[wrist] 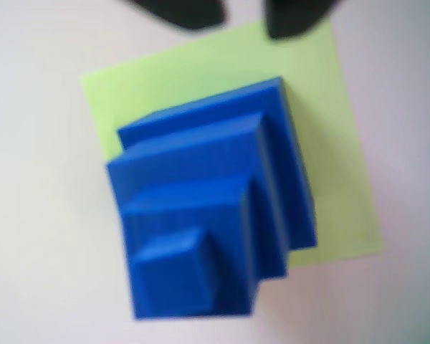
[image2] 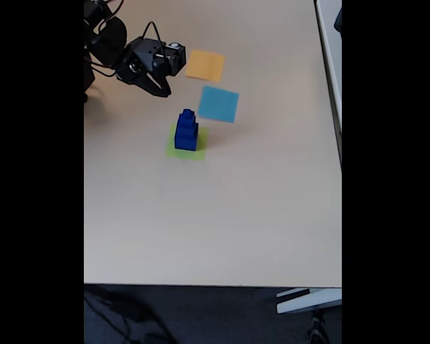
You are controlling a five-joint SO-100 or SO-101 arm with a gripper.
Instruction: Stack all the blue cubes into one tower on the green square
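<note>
On the green square [image2: 187, 149] near the middle of the table [image2: 215, 215], your tower [image2: 186, 130] of blue cubes stands stepped, largest at the bottom and smallest on top, so the stacking looks finished. What remains, I'd judge, is only to pull clear without brushing it. In the fixed view your arm [image2: 118, 46] is raised up and to the left, the gripper [image2: 161, 89] apart from the tower, fingers closed and empty.

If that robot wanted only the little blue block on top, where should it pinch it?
Probably from straight above, the hand closing on two opposite flat sides of the small cube. It sits highest on the tower, its sides exposed above the medium cube.
</note>
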